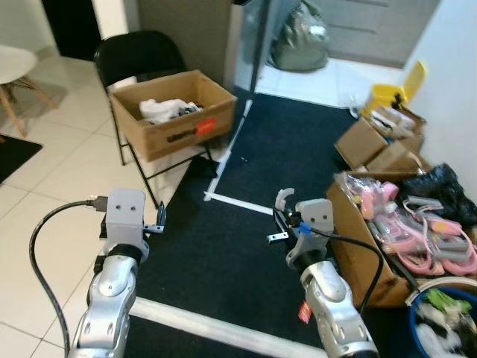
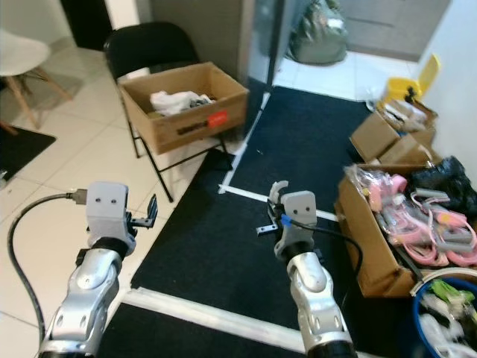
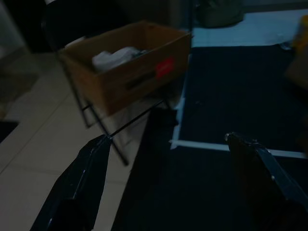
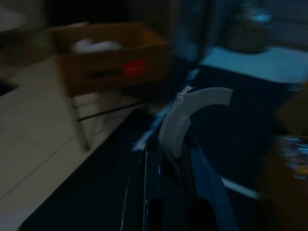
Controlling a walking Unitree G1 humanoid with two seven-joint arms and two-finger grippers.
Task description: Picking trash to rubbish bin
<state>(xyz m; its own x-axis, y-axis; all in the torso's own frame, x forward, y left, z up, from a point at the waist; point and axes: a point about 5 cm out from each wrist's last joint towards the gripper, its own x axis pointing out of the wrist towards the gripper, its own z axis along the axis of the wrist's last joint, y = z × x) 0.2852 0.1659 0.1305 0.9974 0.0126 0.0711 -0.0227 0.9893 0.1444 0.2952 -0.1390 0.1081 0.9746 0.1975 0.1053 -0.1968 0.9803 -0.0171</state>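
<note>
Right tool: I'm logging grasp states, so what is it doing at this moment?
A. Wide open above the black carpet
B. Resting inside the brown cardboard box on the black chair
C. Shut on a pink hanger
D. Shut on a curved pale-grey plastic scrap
D: the right tool has its two black fingers pinched on the curved pale-grey plastic scrap, which sticks out beyond their tips.

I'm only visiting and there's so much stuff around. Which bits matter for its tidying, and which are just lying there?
Part of the job:
right gripper, clamped on a curved white scrap
yellow bin

Just lying about:
box of pink hangers
open cardboard box on the black chair
grey sack
</note>
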